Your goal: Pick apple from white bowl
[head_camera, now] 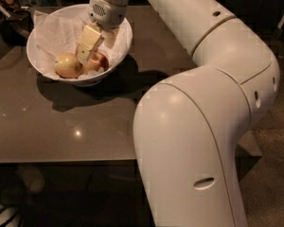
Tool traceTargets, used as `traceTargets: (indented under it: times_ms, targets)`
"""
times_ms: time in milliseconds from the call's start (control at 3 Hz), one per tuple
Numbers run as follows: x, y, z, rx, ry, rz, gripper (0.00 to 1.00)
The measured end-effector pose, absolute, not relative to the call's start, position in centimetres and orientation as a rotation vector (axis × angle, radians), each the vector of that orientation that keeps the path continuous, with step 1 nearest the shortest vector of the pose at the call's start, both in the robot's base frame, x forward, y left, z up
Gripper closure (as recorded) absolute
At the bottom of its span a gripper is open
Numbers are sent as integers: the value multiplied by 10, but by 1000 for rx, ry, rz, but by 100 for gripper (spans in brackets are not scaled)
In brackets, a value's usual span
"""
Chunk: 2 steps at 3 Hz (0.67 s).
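Note:
The white bowl (47, 67), lined with crumpled white paper, stands on the dark table at the upper left. Inside it lie a yellowish apple (67, 65) on the left and a red apple (98, 61) beside it on the right. My gripper (95, 51) reaches down into the bowl from above and is open. Its cream left finger (88, 44) points down between the two apples, against the red apple's left side. The other finger is mostly hidden behind the wrist.
The brown glossy table (61, 126) has its front edge near the bottom of the view. My large white arm (194, 126) fills the right half. Dark objects (9, 18) sit at the table's far left, beside the bowl.

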<state>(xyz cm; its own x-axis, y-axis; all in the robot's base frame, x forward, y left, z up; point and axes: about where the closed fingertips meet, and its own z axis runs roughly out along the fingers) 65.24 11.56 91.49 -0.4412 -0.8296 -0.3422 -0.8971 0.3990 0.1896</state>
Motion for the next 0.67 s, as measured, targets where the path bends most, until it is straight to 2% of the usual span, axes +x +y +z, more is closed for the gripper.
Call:
traceTargets:
  times_ms: [333, 667]
  targets:
    - [649, 115, 912, -1556, 2457, 511, 18]
    - [648, 115, 909, -1574, 2451, 503, 16]
